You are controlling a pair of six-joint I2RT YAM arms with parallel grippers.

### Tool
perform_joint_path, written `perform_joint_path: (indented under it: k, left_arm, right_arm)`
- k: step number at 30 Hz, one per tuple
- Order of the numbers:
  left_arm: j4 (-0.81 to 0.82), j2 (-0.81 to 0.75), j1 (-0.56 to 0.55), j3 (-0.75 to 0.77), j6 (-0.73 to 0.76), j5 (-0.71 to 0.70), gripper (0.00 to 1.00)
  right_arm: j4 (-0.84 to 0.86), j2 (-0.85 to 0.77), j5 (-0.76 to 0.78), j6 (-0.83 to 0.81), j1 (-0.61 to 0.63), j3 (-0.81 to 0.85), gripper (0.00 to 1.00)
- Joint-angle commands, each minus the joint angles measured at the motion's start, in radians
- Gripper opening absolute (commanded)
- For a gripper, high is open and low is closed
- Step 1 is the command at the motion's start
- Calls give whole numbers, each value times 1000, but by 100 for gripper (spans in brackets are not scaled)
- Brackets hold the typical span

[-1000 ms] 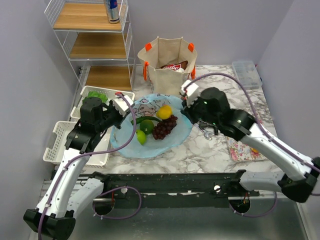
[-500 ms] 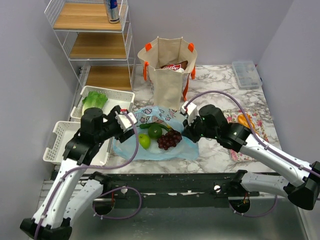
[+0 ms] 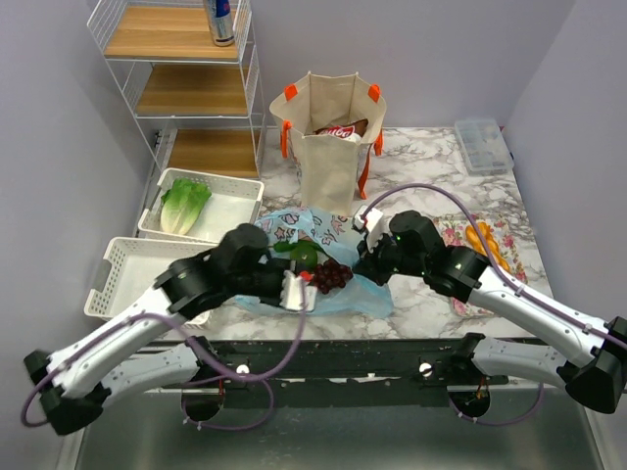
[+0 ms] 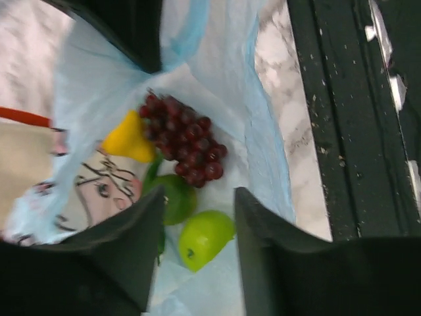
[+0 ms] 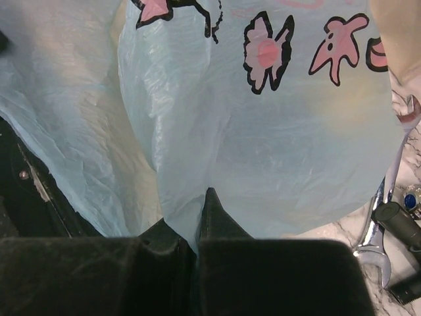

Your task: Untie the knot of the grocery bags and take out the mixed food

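The light-blue plastic bag point(image 3: 338, 294) lies open on the marble in front of the beige tote point(image 3: 328, 147). Dark grapes point(image 3: 331, 275) and a green fruit point(image 3: 304, 257) lie on it. My left gripper point(image 3: 297, 291) hovers open at the bag's near edge. In the left wrist view its gripper point(image 4: 199, 197) straddles a lime-green fruit point(image 4: 205, 238), not touching it, with a darker green fruit point(image 4: 174, 197), grapes point(image 4: 184, 148) and a yellow fruit point(image 4: 128, 139) beyond. My right gripper point(image 3: 364, 257) is shut on the bag's right edge; the right wrist gripper point(image 5: 200, 210) pinches the film point(image 5: 263, 131).
A red snack packet point(image 3: 338, 130) shows in the tote. Lettuce point(image 3: 183, 206) lies in a white basket point(image 3: 235, 201); another basket point(image 3: 122, 269) stands nearer. A can point(image 3: 220, 20) stands on the wire shelf. An orange fruit point(image 3: 483, 240) lies on a flowered mat. A wrench point(image 5: 375, 230) lies right of the bag.
My left arm swung from the bag's left side round to its front, and its gripper now hangs open over the fruit. The bag drew nearer and narrower. My right gripper still pinches the bag.
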Motion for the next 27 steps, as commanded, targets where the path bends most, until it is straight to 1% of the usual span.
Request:
perform_joint_path:
  k: [1, 4, 6, 8, 9, 12, 14, 16, 18, 19, 20, 23, 25, 27]
  left_arm:
    - [-20, 260, -37, 43, -44, -163, 35]
    - [99, 318, -33, -68, -42, -253, 26]
    - [176, 337, -17, -141, -39, -305, 23]
    - [214, 349, 13, -193, -43, -338, 23]
    - [221, 349, 30, -215, -44, -343, 25]
    - [207, 330, 46, -269, -10, -353, 28]
    - [167, 294, 49, -298, 16, -324, 30]
    - [106, 261, 47, -302, 20, -261, 38]
    - [82, 237, 47, -290, -15, -224, 59]
    - [82, 232, 48, -277, -50, -210, 67]
    - [86, 233, 51, -256, -75, -201, 71]
    - [130, 258, 65, -184, -177, -200, 71]
    - [177, 282, 71, -157, -205, -224, 70]
    - [199, 329, 74, -139, -201, -257, 69]
  right_arm:
    - [53, -12, 61, 43, 0, 9, 1]
    - [54, -13, 90, 64, -15, 31, 1]
    - [51, -13, 87, 74, -23, 45, 1]
    - [48, -15, 83, 78, -27, 48, 1]
    - [48, -17, 84, 79, -28, 48, 1]
    - [49, -23, 85, 80, -29, 37, 1]
    - [53, -26, 86, 79, -29, 31, 1]
    - [57, -29, 80, 78, -29, 26, 1]
    - [59, -31, 71, 75, -29, 21, 1]
    - [63, -30, 66, 72, -29, 19, 1]
    - [64, -31, 64, 72, -29, 16, 1]
    - [66, -28, 59, 75, -29, 12, 1]
    - [66, -26, 59, 75, -29, 12, 1]
    - [67, -27, 63, 72, -29, 10, 1]
